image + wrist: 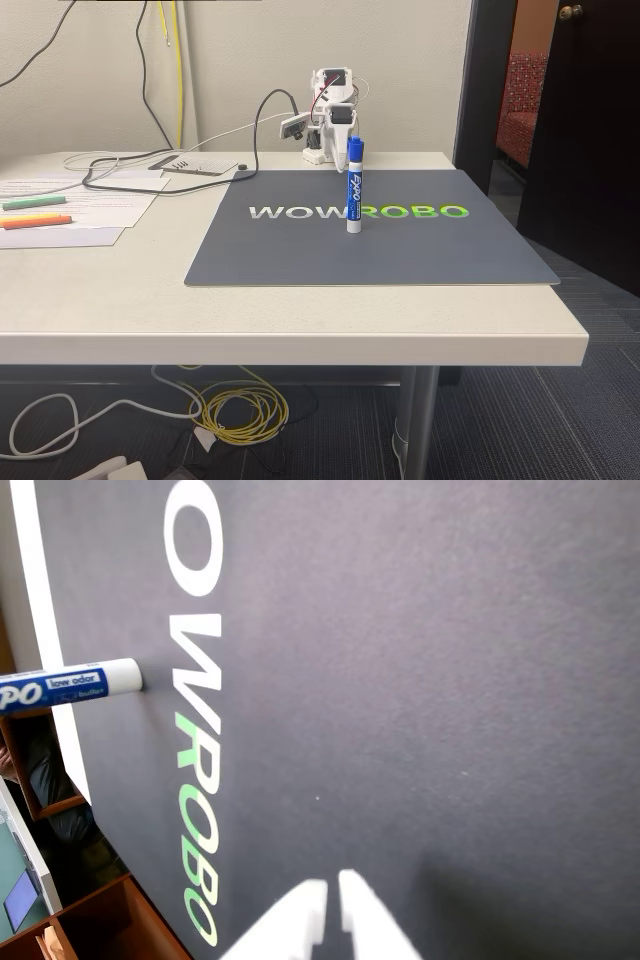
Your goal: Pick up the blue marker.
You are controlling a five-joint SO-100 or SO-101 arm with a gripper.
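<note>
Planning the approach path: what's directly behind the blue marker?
In the fixed view, the arm stands behind the upright marker, at the mat's far edge. The marker hides part of the arm's base.

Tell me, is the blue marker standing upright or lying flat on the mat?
Upright. In the fixed view the blue marker stands on its white end on the grey mat, blue cap on top.
</note>
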